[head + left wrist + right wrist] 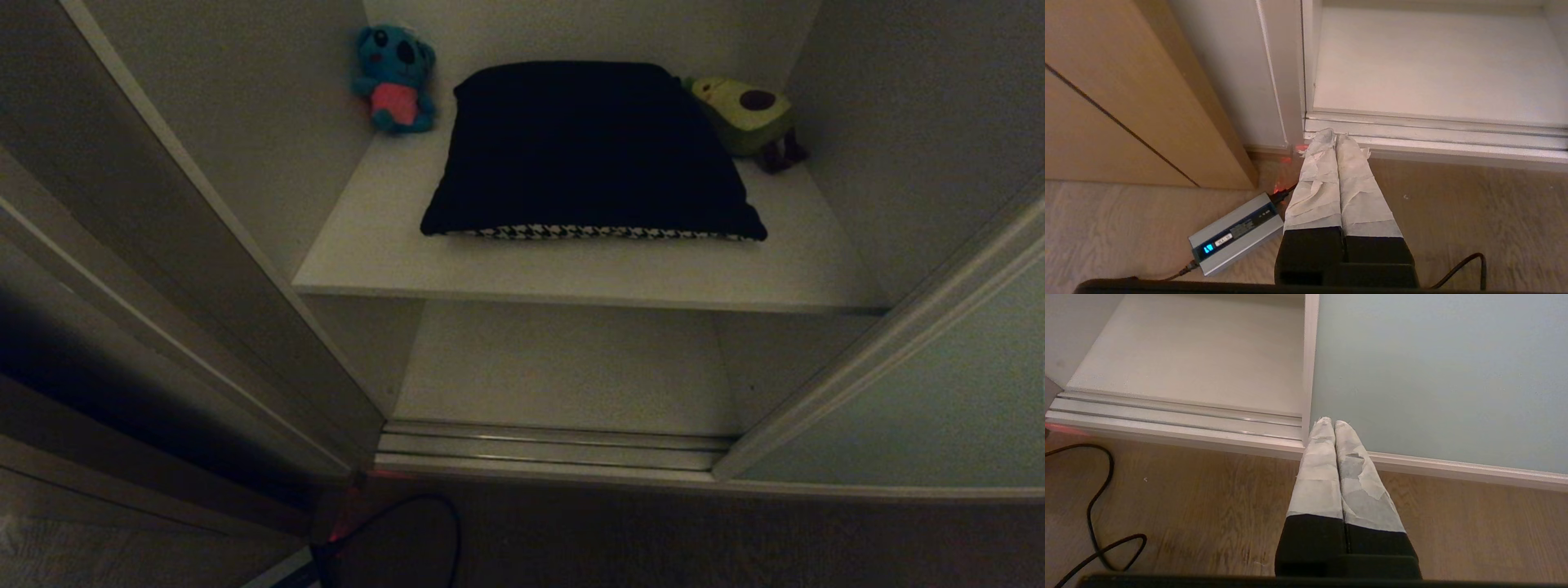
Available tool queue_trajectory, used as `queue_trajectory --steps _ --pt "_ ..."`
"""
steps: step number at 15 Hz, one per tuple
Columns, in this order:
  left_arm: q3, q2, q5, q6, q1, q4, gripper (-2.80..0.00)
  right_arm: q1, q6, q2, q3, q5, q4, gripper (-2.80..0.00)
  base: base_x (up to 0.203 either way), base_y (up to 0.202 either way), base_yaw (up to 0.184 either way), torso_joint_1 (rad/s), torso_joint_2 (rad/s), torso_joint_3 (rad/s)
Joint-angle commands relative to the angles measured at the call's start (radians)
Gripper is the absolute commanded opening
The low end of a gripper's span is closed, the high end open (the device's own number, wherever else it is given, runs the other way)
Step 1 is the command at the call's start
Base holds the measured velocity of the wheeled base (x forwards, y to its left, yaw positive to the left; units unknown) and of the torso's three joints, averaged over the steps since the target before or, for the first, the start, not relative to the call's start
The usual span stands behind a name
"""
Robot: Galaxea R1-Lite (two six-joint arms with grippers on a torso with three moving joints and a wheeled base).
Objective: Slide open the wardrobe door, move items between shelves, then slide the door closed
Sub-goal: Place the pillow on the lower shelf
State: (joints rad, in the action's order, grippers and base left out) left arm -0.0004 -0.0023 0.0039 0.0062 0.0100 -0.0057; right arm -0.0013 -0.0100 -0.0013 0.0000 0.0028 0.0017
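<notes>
We see the sliding wardrobe door point(939, 384) pushed to the right side, so the wardrobe is open, and the houndstooth cushion point(592, 151) lies flat on the upper shelf point(375, 253), its dark face up and the black-and-white pattern showing only at the front edge; a blue plush toy point(393, 77) sits just beside its back left corner and an avocado plush toy point(747, 114) at its back right corner; the lower shelf point(563, 367) carries nothing that we can see; neither arm is in the head view; the left tool point(1336, 139) hangs low over the wood-grain floor point(1453, 204) with its taped fingers pressed together on nothing, near the silver floor rails point(1433, 136) and a small power brick point(1237, 232), and the right tool point(1329, 424) is the same, fingers together and holding nothing, just before the door frame; we judge the step in hand is to fetch the cushion; for this we should open one tool wide, come level from the front, pinch the soft front edge, and draw it out without knocking the toys; the cushion is soft and will sag, the shelves are smooth, matte boards, the door is a flat, pale green panel in a thin frame.
</notes>
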Motion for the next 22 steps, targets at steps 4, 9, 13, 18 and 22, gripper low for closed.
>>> queue_trajectory --steps 4,9,13,18,22 --pt "-0.001 0.002 -0.001 -0.001 0.001 0.0 -2.8 0.0 -0.001 0.001 0.003 0.0 0.0 -2.8 0.0 0.0 0.0 0.0 0.0 0.0" --pt "-0.001 0.002 -0.002 0.0 0.001 0.0 -2.8 0.0 -0.001 0.001 0.003 0.0 0.0 -2.8 0.0 0.0 0.0 0.0 0.0 0.0" --pt "-0.001 0.001 -0.001 -0.015 0.001 0.0 -2.8 0.0 -0.001 0.001 0.003 0.0 0.0 -2.8 0.0 0.0 0.0 0.0 0.0 0.0" --pt "-0.001 0.001 -0.002 -0.015 0.001 0.0 -2.8 0.0 -0.001 0.001 0.003 0.0 0.0 -2.8 0.0 0.0 0.0 0.0 0.0 0.0" --pt "-0.001 0.002 -0.002 -0.014 0.001 0.0 -2.8 0.0 -0.001 0.001 0.003 0.0 0.0 -2.8 0.0 0.0 0.0 0.0 0.0 0.0"
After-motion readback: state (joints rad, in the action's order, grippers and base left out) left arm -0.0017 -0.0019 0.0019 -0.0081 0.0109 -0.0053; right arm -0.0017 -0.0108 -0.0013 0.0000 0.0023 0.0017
